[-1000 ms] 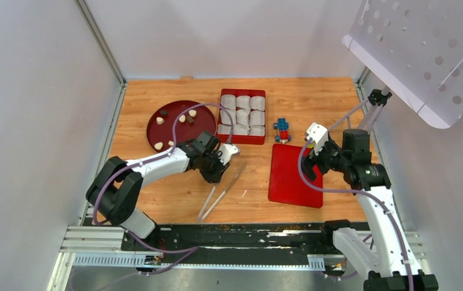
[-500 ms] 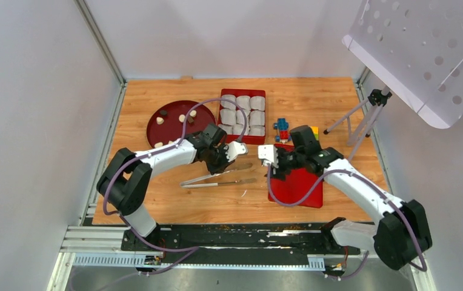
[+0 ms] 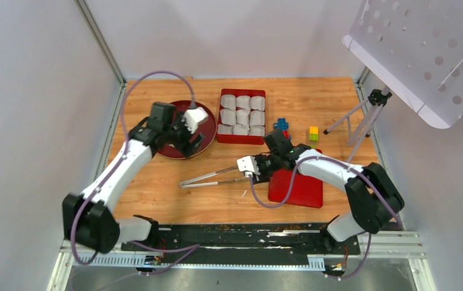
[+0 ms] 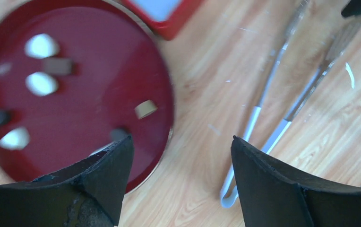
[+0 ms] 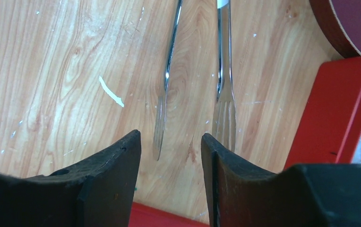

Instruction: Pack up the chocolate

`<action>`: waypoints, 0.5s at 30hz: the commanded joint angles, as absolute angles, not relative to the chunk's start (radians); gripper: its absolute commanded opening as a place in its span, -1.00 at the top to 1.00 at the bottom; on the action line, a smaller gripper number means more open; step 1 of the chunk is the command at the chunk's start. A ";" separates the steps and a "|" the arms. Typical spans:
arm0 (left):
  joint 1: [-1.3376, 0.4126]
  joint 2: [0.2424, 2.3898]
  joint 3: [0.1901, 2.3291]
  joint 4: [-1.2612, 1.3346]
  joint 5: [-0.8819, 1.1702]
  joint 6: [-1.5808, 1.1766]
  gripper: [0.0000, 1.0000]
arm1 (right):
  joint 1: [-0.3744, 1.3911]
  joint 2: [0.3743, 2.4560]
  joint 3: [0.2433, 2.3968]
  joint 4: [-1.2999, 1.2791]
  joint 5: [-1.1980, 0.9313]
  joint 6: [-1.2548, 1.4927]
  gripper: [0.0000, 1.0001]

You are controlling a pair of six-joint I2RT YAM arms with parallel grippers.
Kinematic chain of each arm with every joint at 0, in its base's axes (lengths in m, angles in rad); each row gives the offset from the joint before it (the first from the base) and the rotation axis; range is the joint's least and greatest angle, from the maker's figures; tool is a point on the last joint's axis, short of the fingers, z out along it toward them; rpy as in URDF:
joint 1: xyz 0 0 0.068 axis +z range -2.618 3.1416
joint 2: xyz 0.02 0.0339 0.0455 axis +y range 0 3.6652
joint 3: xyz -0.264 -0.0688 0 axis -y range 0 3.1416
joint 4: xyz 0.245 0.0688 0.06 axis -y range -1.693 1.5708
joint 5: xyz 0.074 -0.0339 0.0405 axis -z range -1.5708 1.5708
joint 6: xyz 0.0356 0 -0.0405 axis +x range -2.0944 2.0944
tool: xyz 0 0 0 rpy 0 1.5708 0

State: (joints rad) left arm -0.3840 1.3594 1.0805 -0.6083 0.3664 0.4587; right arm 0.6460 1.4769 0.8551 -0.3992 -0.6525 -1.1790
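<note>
The chocolate (image 4: 40, 83) lies as several small pale and dark lumps on a round red plate (image 4: 89, 56); one tan piece (image 4: 145, 109) sits near the plate's edge. My left gripper (image 4: 181, 139) hangs open over that edge with nothing between its fingers; from above, the left gripper (image 3: 193, 134) covers most of the plate (image 3: 171, 150). Metal tongs (image 3: 214, 176) lie flat on the wood. My right gripper (image 3: 248, 171) hovers at their tips. In the right wrist view the right gripper (image 5: 170, 137) is open and empty, and the tong tips (image 5: 162, 118) lie just ahead of it on the wood.
A red box (image 3: 220, 112) of white paper cups (image 3: 242, 115) stands behind the tongs. Its flat red lid (image 3: 299, 185) lies under the right forearm. Coloured toy blocks (image 3: 282, 124) and a yellow-green block (image 3: 314, 132) sit right of the box. A tripod (image 3: 362, 115) stands at the right wall.
The left gripper let go of the tongs, opened wide and swung back-left over the plate. The right arm reached left to the tong tips and its jaws narrowed.
</note>
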 commanded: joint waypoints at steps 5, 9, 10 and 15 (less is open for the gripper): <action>-0.276 1.040 0.906 -0.524 0.370 0.287 -0.65 | 0.691 1.616 0.946 -0.353 -0.671 -1.249 0.01; -0.266 0.974 0.811 -0.413 0.417 0.202 -0.63 | 0.713 1.672 0.970 -0.384 -0.663 -1.276 0.08; -0.257 0.965 0.803 -0.405 0.438 0.196 -0.62 | 0.718 1.685 0.975 -0.388 -0.663 -1.274 0.11; -0.249 0.917 0.760 -0.396 0.590 0.281 -0.66 | 0.738 1.717 0.959 -0.324 -0.651 -1.205 0.76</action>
